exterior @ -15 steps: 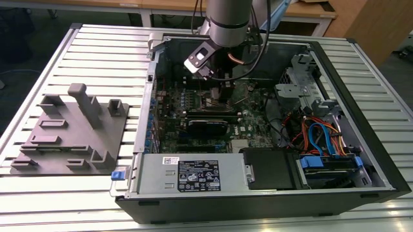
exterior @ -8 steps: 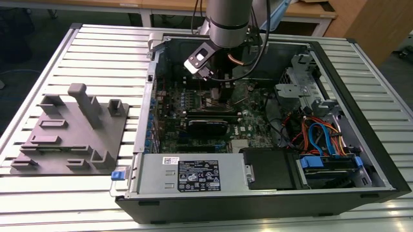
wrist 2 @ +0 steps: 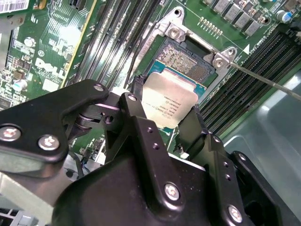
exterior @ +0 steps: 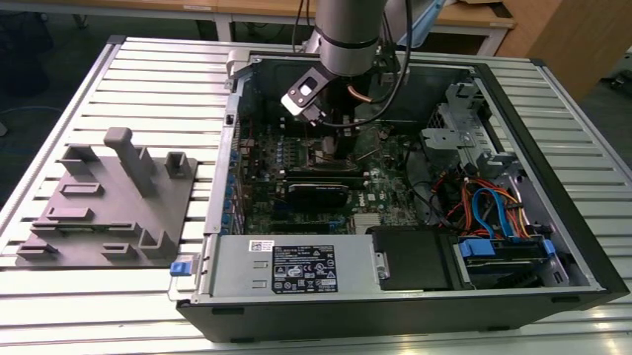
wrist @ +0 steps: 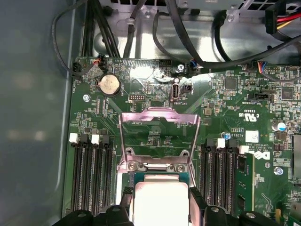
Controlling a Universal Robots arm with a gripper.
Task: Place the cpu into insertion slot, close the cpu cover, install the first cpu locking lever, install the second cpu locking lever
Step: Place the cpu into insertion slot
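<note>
Gripper [wrist 2: 165,115]: black fingers [wrist 2: 141,136] pinching flat square silvery-topped cpu [wrist 2: 171,99] by opposite edges | cpu: partly over square dark insertion slot [wrist 2: 186,61], contact unclear | thin silvery metal-frame cpu cover [wrist: 160,116]: standing open | slot: mid green motherboard [wrist: 225,108], between long black memory-slot banks [wrist: 87,174]

My pincer [wrist 2: 164,107]: matt black. cpu [wrist 2: 170,96] top: dull silvery metal. cpu cover [wrist: 159,117]: bare shiny metal. Circuit board [wrist: 225,101]: glossy green.
</note>
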